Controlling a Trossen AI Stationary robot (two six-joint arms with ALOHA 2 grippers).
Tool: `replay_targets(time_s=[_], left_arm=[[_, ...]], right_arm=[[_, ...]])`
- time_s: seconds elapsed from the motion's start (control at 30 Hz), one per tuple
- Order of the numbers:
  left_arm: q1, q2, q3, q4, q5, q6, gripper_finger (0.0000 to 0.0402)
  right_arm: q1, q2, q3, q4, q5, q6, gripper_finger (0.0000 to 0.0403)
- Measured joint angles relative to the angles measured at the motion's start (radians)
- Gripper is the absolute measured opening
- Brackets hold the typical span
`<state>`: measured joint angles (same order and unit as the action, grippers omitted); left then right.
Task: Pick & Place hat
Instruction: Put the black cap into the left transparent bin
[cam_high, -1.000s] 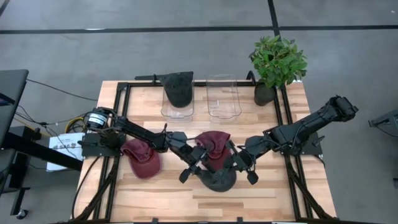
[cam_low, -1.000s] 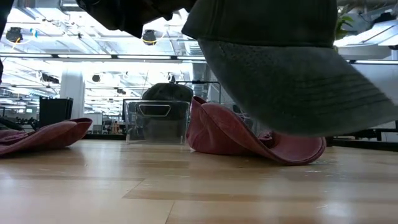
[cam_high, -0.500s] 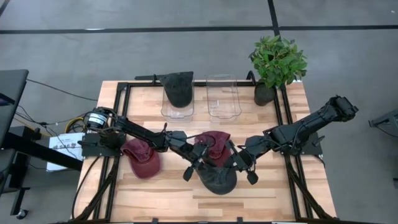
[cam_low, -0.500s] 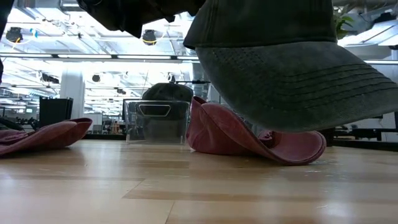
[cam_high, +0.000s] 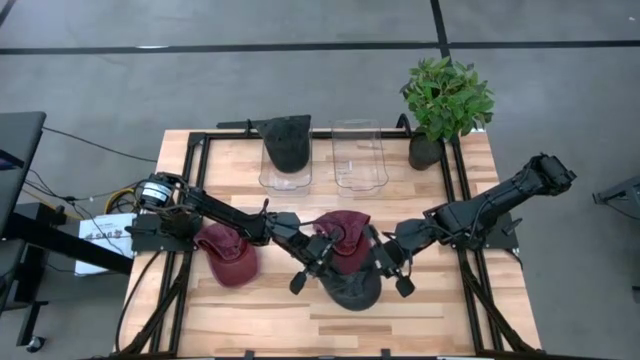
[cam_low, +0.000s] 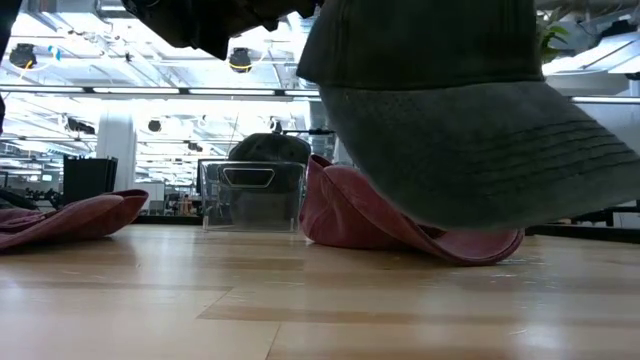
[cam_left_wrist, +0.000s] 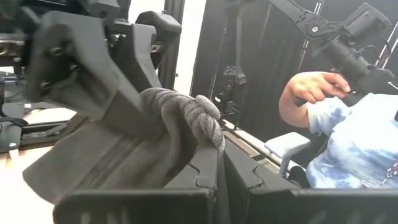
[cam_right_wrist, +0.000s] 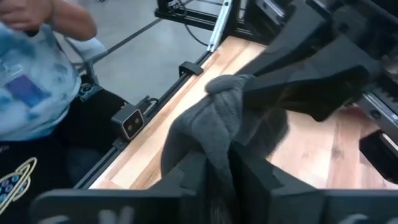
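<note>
A dark grey hat (cam_high: 352, 288) hangs between both grippers over the table's middle, near the near edge. In the low view the grey hat (cam_low: 460, 130) is lifted clear, brim low. My left gripper (cam_high: 322, 268) is shut on its left side and my right gripper (cam_high: 378, 268) is starting to open on its right side. Under and behind it a maroon hat (cam_high: 340, 232) lies on the table, crown up. A second maroon hat (cam_high: 228, 256) lies to the left, under the left arm. Another dark hat (cam_high: 286, 140) sits in a clear bin at the far edge. My left gripper (cam_left_wrist: 214, 171) pinches a bunched fold of the grey hat's cloth (cam_left_wrist: 198, 118) between its two fingers, coming level from the table's left. The hat is lifted clear and hangs below the hold. My right gripper (cam_right_wrist: 221, 168) has a bunched fold of the grey cloth (cam_right_wrist: 217, 109) between its fingers, coming level from the table's right, facing the left gripper. The hat hangs clear of the table below it.
An empty clear bin (cam_high: 358, 155) stands beside the one with the hat. A potted plant (cam_high: 446, 98) fills the far right corner. Black rails (cam_high: 458, 190) run along the table's sides. A person in a blue shirt (cam_left_wrist: 348, 143) sits beyond the table's near edge.
The grey hat has rocked in the two holds: in the low view one side of its brim rose, then dropped again. My left gripper has shut on it and my right gripper has begun to open, both at about the same place.
</note>
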<state>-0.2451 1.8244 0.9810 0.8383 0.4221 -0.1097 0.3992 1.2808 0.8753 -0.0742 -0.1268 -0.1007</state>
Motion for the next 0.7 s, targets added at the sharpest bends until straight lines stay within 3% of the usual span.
replay_targets(time_s=[0.37,0.5,0.7], left_arm=[[0.002,-0.047,-0.001,-0.04,0.054,-0.001,0.0007],[-0.003,-0.139,-0.001,-0.21,0.037,0.056,0.0007],[-0.02,-0.323,-0.001,-0.528,-0.137,0.146,0.0007]], right_arm=[[0.003,0.0,0.001,-0.046,-0.002,0.041,0.0175],[0.022,-0.005,0.001,-0.079,-0.002,0.041,0.0197],[0.04,-0.04,0.001,-0.098,0.006,0.101,0.0214]])
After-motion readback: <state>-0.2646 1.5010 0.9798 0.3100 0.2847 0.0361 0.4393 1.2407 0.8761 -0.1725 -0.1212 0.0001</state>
